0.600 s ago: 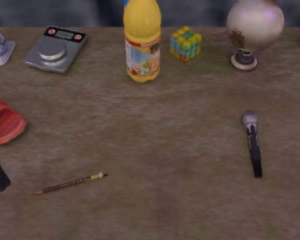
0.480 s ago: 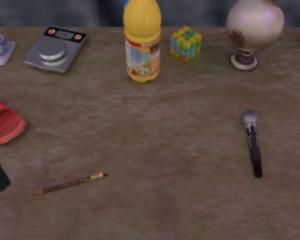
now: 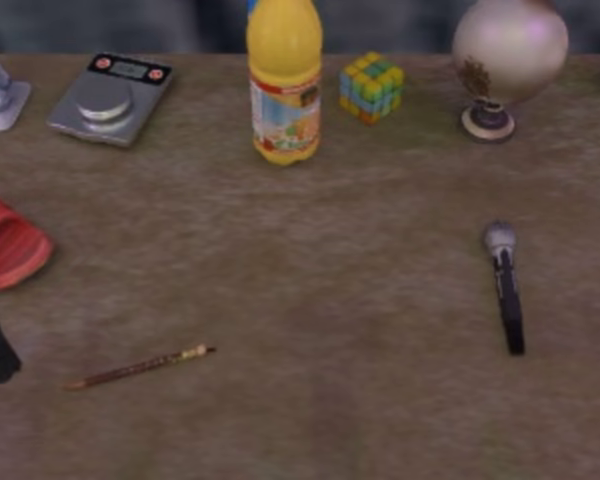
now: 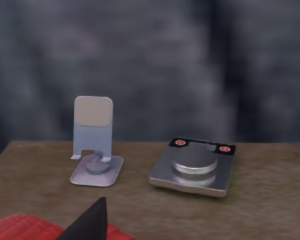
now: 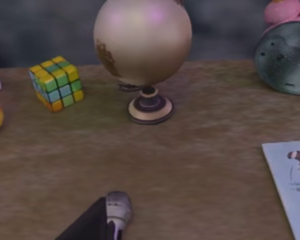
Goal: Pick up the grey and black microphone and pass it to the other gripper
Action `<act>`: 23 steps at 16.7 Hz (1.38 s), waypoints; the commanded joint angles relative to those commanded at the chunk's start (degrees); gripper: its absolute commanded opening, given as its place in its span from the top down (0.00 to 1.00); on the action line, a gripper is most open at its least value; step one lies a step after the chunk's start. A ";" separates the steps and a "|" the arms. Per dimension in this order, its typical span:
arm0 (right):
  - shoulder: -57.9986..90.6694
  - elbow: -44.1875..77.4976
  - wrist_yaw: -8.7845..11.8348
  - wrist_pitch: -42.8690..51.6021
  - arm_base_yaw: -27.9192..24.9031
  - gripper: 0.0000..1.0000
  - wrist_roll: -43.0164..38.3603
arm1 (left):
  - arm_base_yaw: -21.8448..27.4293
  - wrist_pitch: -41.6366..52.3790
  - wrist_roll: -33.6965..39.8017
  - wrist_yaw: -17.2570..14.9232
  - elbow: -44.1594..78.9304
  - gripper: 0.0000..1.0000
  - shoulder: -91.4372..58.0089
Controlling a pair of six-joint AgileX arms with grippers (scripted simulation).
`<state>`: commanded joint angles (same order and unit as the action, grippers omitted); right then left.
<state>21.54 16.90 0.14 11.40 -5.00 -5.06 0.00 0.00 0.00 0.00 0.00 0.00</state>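
Grey and black microphone [image 3: 504, 285] flat on table's right side, grey mesh head toward far edge
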 joint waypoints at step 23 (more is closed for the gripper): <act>88.58 58.98 -2.07 40.42 -15.12 0.00 -16.73 | 0.00 0.00 0.00 0.00 0.00 0.00 0.00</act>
<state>110.12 75.88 -1.93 51.82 -20.12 -21.79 0.00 0.00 0.00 0.00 0.00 0.00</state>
